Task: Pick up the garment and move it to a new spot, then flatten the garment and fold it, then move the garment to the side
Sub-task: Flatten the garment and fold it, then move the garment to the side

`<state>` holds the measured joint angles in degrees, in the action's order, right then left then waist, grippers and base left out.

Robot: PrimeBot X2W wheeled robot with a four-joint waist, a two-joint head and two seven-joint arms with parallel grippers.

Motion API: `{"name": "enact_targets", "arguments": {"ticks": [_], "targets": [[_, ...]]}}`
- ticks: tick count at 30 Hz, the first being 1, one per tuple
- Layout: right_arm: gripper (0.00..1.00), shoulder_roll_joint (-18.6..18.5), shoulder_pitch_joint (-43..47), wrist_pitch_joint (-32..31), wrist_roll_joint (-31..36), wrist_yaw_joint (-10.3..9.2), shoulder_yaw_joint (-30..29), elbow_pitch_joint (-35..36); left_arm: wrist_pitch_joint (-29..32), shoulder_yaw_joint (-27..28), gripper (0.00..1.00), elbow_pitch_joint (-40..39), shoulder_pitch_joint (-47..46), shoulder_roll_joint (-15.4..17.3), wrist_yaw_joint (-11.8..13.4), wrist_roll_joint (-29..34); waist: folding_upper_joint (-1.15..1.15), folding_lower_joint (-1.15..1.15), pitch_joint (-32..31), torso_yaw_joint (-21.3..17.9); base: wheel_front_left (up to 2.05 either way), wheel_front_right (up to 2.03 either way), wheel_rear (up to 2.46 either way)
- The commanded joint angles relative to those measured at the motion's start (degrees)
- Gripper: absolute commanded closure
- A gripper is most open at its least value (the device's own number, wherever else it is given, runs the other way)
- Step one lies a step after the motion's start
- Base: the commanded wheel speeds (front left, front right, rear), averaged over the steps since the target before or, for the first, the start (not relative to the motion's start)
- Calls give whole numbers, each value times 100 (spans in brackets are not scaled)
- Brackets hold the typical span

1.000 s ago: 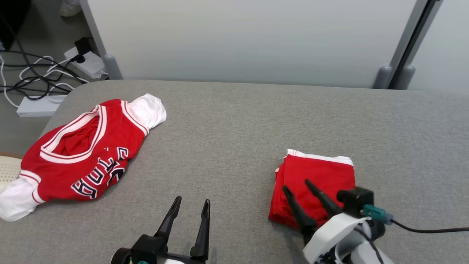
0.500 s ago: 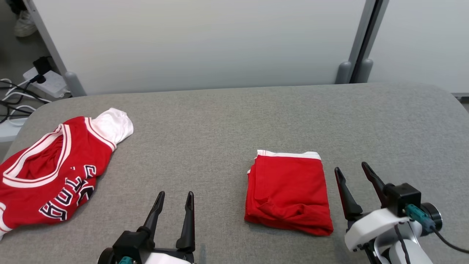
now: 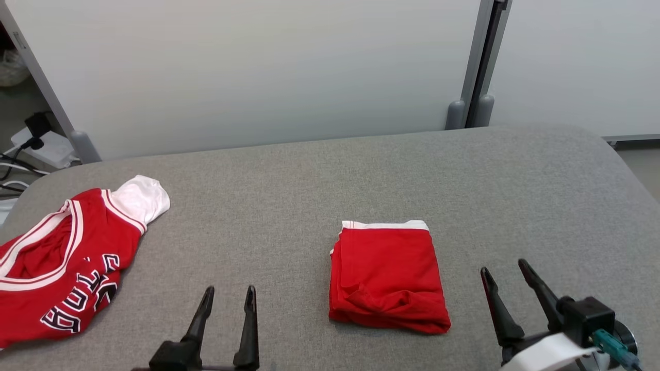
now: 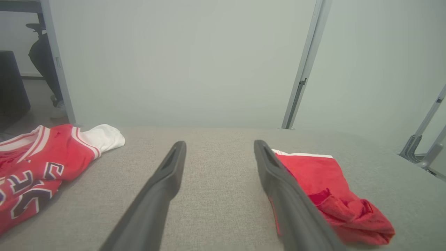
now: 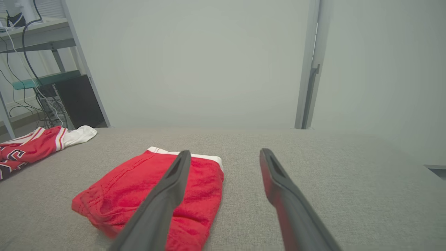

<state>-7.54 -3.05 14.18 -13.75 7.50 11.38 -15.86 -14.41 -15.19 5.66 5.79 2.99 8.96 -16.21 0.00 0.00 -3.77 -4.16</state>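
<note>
A red garment with a white band, folded into a neat square (image 3: pixel 386 275), lies on the grey table (image 3: pixel 330 175) just right of centre. It also shows in the left wrist view (image 4: pixel 331 188) and the right wrist view (image 5: pixel 153 195). My left gripper (image 3: pixel 228 298) stands open near the front edge, left of the folded garment, with nothing between its fingers. My right gripper (image 3: pixel 502 274) is open too, a little to the right of the garment and apart from it. A crumpled red and white jersey with dark lettering (image 3: pixel 62 268) lies at the table's left edge.
A pale partition wall (image 3: pixel 258 67) with a grey post (image 3: pixel 477 62) runs behind the table. Cables and power strips (image 3: pixel 31 149) lie on the floor at the far left. Bare grey table surface stretches between the two garments and to the right.
The head camera has swung right, shifting the whole scene left. My right gripper has come off the folded garment and now stands to its right. The folded garment stays put.
</note>
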Motion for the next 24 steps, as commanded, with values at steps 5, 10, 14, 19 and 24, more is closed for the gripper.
{"name": "enact_targets", "arguments": {"ticks": [5,10,14,19,24], "targets": [[0,-101,173,81,-71,-1,145,265,-59,180,0,-46,33,-6,-79,60,0,0,-183,28,0,0,0],[0,-75,382,81,-123,-1,183,447,-59,201,0,-53,160,-10,-54,47,0,0,-292,78,0,0,0],[0,-22,517,81,-148,-1,114,537,-59,224,0,-148,238,-10,22,50,0,0,-354,121,0,0,0],[0,33,660,82,-224,-1,22,619,-59,274,0,-240,324,-11,46,70,0,0,-401,158,0,0,0],[0,63,727,82,-253,-1,-38,657,-59,320,0,-278,375,-11,39,70,0,0,-413,174,0,0,0]]}}
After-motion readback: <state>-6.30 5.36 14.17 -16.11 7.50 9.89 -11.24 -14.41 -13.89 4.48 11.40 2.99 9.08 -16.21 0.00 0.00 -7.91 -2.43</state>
